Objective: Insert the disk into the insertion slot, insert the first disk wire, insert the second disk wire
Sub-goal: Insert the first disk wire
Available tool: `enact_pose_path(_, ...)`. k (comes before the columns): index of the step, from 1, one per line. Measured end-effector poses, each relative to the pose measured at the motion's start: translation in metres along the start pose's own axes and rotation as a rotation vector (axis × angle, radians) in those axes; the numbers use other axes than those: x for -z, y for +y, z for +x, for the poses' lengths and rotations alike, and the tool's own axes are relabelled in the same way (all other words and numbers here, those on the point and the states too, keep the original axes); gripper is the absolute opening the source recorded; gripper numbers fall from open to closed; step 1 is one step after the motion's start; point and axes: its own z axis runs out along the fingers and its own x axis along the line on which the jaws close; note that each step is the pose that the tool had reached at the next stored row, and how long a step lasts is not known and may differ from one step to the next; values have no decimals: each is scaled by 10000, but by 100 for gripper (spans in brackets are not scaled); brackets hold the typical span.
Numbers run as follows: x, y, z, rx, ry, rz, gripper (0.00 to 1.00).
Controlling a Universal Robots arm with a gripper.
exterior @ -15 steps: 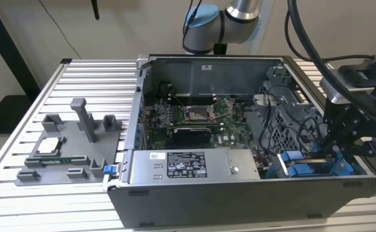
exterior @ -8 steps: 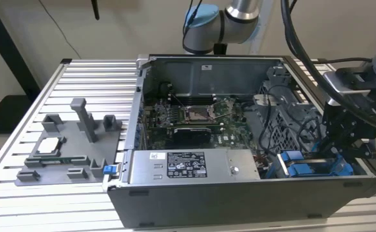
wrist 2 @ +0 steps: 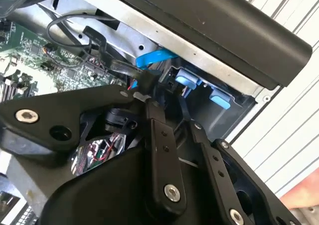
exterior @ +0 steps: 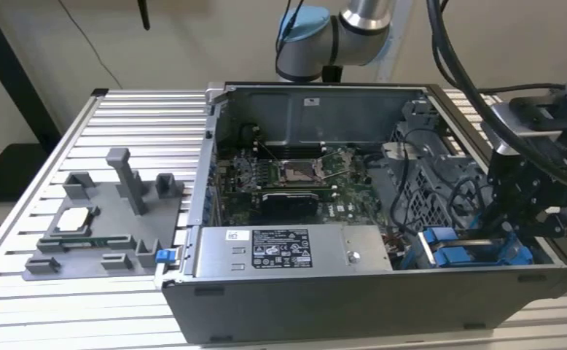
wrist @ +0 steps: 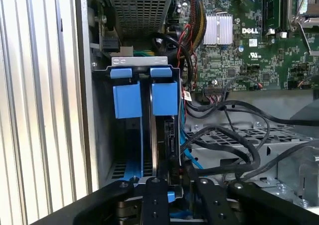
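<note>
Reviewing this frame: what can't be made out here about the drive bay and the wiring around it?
1. Near end of the insertion slot: in the first wrist view the gripper covers it, so how deep anything sits there is unclear.
2. Slot interior, second wrist view: blocked by the gripper's black linkage.
3. Slot's end toward the exterior view's right: hidden behind the gripper.
4. Black cables: tangled in the first wrist view, their ends cannot be traced.

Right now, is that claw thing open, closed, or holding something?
The gripper: it is open, but it cannot be told whether it is holding anything; it hangs at the insertion slot.
</note>
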Motion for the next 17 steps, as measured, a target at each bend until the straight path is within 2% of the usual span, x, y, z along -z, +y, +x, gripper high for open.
enact_pose_path(11,182,14,-18,-121,5,14,100)
enact_pose_path(17,245,21,-24,-161,3,18,100)
